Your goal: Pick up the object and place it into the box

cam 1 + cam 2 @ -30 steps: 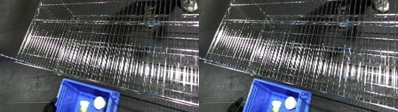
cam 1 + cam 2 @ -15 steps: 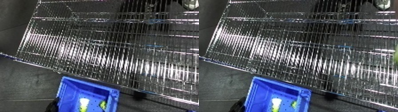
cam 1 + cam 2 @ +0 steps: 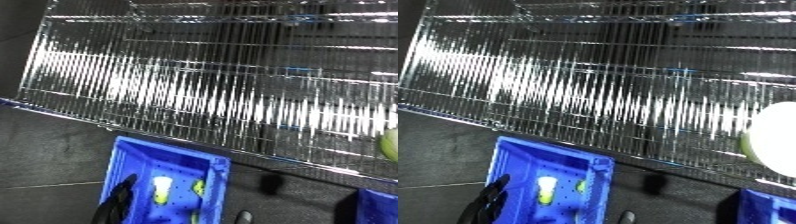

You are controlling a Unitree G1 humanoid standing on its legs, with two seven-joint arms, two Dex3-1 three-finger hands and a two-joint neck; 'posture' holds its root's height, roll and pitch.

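Mostly I see the wire shelf (image 3: 222, 95) in my left eye view, a tilted chrome grid that fills the upper part of the picture and glares under the lights. Below its front edge lies dark grey floor (image 3: 49, 155), and on it stands the blue bin (image 3: 133, 165), open at the top. Inside the bin I make out a pale yellowish object (image 3: 162, 189) near the middle, with a second small yellow-green piece (image 3: 199, 187) just beside it toward the right wall. A black shape (image 3: 117, 202) rises at the bin's left wall; it looks like the left hand, but I cannot tell how its fingers stand. At the right edge of the shelf a sliver of something pale green (image 3: 389, 145) shows.

Turning to my right eye view, that pale green thing is far clearer: a rounded, light green-white object (image 3: 773, 140) in front of the shelf wires at the right edge, partly cut off by the frame and well apart from the bin. A second blue bin's corner (image 3: 771, 206) shows at the lower right. I see no right hand in either view
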